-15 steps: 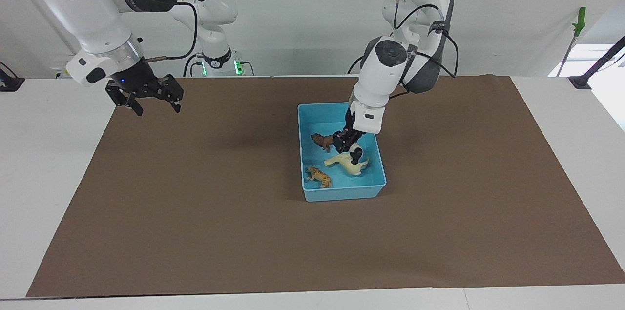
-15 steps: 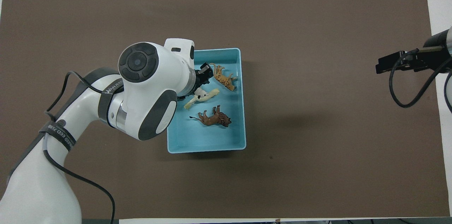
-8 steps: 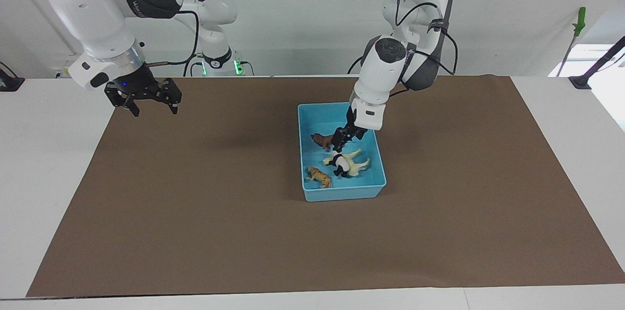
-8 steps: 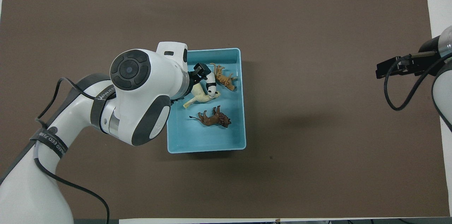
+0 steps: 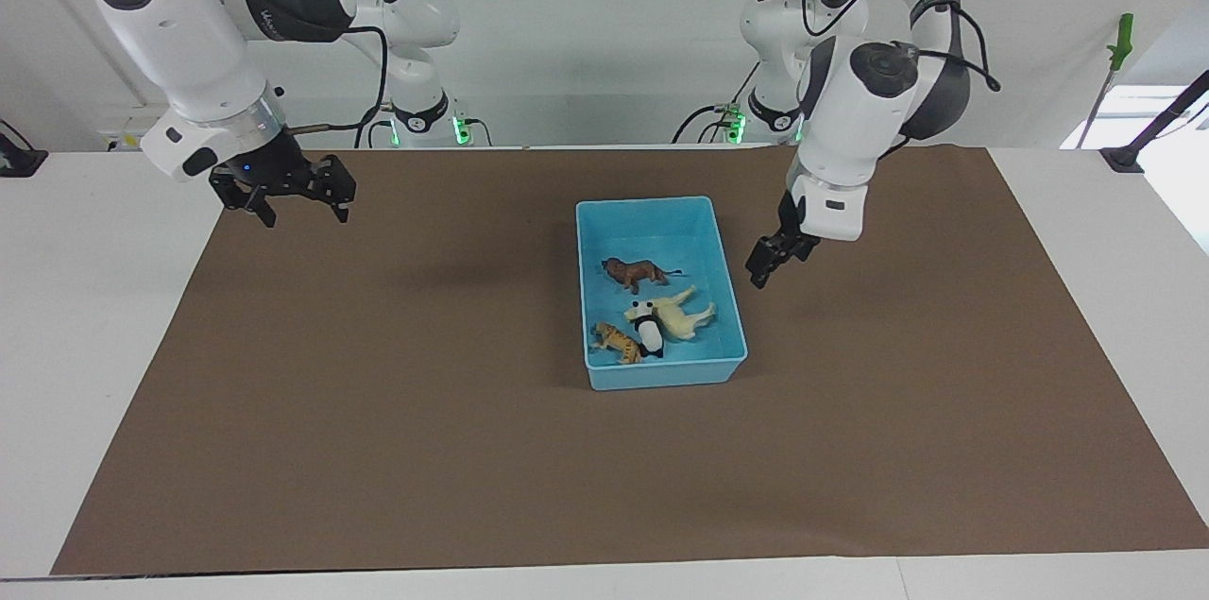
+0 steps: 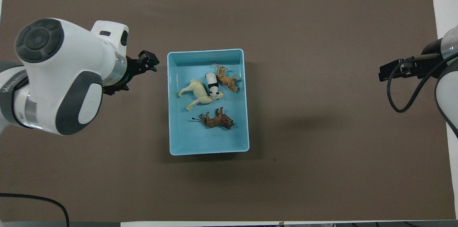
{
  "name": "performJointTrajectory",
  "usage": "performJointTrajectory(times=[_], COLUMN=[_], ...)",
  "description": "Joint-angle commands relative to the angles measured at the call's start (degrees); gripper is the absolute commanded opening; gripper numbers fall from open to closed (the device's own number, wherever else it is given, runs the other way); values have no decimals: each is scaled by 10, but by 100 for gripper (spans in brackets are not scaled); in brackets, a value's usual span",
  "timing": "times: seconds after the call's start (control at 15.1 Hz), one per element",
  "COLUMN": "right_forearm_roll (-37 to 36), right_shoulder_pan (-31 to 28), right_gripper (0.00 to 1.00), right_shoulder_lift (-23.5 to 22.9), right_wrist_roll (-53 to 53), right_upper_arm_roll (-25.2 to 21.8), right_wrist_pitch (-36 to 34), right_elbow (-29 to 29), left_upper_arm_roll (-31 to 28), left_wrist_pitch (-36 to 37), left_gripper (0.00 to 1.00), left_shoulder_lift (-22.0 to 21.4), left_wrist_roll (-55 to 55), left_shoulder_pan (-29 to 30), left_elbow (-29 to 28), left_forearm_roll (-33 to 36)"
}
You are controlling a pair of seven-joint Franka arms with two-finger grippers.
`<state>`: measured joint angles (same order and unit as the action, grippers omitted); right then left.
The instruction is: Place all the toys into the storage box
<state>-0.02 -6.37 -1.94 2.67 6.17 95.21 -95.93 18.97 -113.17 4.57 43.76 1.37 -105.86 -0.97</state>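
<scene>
all four toys (image 5: 652, 312) sit in the storage box (image 5: 646, 206) beside the empty, open left pincer (image 5: 773, 262) (right pincer (image 5: 283, 194) waits open, empty too), so just back off clean

Glossy plastic storage box (image 5: 661, 373) on a matt brown paper sheet (image 5: 378, 411).

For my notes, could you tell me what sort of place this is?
Most likely a robotics lab: two white arms at a table under a brown mat, and a blue box of toy animals set out as a test.
</scene>
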Motion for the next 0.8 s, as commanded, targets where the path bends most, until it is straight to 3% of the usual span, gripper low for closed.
performJointTrajectory(times=[0.0,0.4,0.6,0.73], right_forearm_roll=[10,2,-2,-2], right_shoulder_pan=[-9,-9,-10,-10], right_gripper=[100,100,100,100], right_shoulder_lift=[9,9,6,6], right_wrist_roll=[9,18,26,25], right_upper_arm_roll=[3,3,2,2], right_wrist_pitch=[-15,-35,-28,-25], right_elbow=[-6,-3,0,0], left_upper_arm_roll=[2,-62,-190,-194], left_wrist_pitch=[63,154,183,215], left_gripper=[100,100,100,100], left_shoulder_lift=[-36,-43,-29,-23], left_wrist_roll=[-111,-281,-363,-406], left_shoulder_pan=[42,45,-57,-58], left_elbow=[-7,27,49,85], left_forearm_roll=[7,8,8,8])
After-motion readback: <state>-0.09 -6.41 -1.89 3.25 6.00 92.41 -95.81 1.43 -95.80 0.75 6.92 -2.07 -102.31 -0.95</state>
